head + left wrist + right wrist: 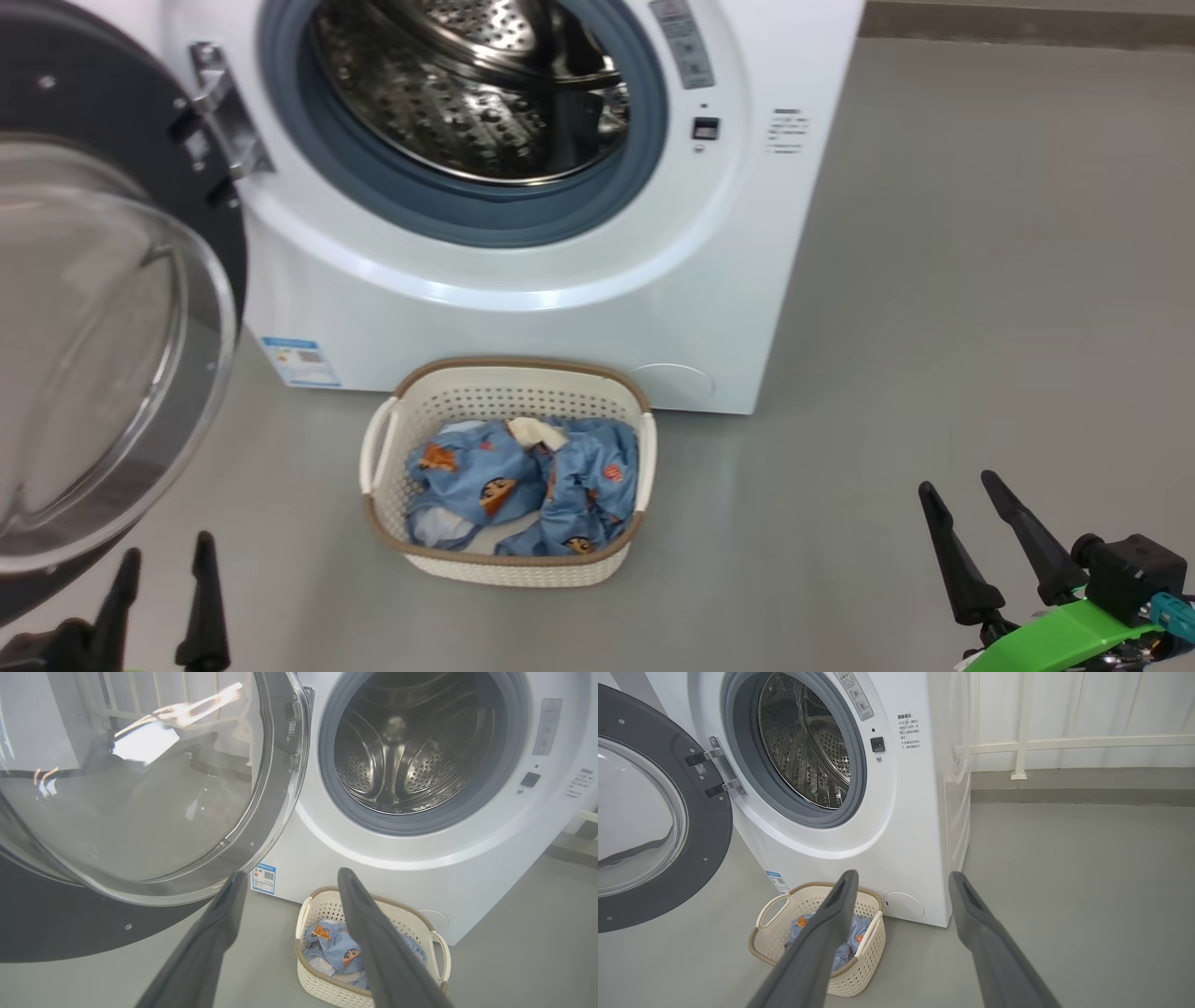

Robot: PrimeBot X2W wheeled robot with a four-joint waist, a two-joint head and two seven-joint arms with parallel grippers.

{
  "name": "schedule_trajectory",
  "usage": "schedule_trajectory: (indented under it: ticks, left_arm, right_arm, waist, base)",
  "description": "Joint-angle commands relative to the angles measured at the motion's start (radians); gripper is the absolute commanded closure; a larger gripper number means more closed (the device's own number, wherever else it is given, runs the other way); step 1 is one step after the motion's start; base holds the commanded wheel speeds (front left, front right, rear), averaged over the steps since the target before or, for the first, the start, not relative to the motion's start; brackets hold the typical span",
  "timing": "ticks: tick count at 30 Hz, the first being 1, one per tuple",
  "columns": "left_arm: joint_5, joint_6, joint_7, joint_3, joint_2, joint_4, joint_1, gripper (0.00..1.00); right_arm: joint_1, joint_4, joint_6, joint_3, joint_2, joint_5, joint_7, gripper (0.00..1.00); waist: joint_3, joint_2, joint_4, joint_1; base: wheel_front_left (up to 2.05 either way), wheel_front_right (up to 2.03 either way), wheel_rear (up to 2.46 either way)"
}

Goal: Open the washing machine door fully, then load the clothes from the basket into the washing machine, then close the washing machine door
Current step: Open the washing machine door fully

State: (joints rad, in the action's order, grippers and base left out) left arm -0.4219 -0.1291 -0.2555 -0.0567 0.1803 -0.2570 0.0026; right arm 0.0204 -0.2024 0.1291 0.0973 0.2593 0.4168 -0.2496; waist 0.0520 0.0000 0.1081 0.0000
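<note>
Washing machine door (93, 327) open, clothes (485, 485) in basket (509, 397), left claw (166, 546) spread

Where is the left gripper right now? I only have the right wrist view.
Observer: The left gripper is open and empty, low near the bottom edge of the washing machine door.
Operator: Anything inside the drum?
Observer: The left wrist view looks straight into the washing machine: its drum is bare steel to the back.
Operator: What does my right gripper hide in the basket?
Observer: The clothes heaped in the basket, a white piece on top.
</note>
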Motion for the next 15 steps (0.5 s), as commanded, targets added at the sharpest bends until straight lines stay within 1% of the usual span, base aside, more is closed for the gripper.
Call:
schedule_trajectory:
  ticks: [1,2,7,15]
  left_arm:
    - [-0.007,-0.002,-0.006,-0.02,0.034,0.032,-0.016,0.0]
    - [-0.007,-0.002,-0.006,-0.02,0.034,0.032,-0.016,0.0]
    - [-0.025,-0.002,-0.006,0.026,0.046,0.039,-0.017,0.0]
    - [-0.055,-0.002,-0.006,0.059,0.051,0.039,-0.016,0.0]
  right_arm:
    - [-0.001,0.029,0.002,0.013,0.013,-0.008,-0.012,0.0]
    - [-0.001,0.029,0.002,0.013,0.013,-0.008,-0.012,0.0]
    - [-0.004,0.034,0.002,-0.003,0.01,-0.006,-0.012,0.0]
    - [-0.02,0.042,0.002,-0.024,0.009,-0.008,-0.012,0.0]
  waist:
    - [0.0,0.0,-0.041,0.0]
    - [0.0,0.0,-0.041,0.0]
    - [0.004,0.0,-0.083,0.0]
    - [-0.005,0.0,-0.126,0.0]
  base:
    - [0.0,0.0,0.0]
    - [0.0,0.0,0.0]
    - [0.0,0.0,0.0]
    - [0.0,0.0,0.0]
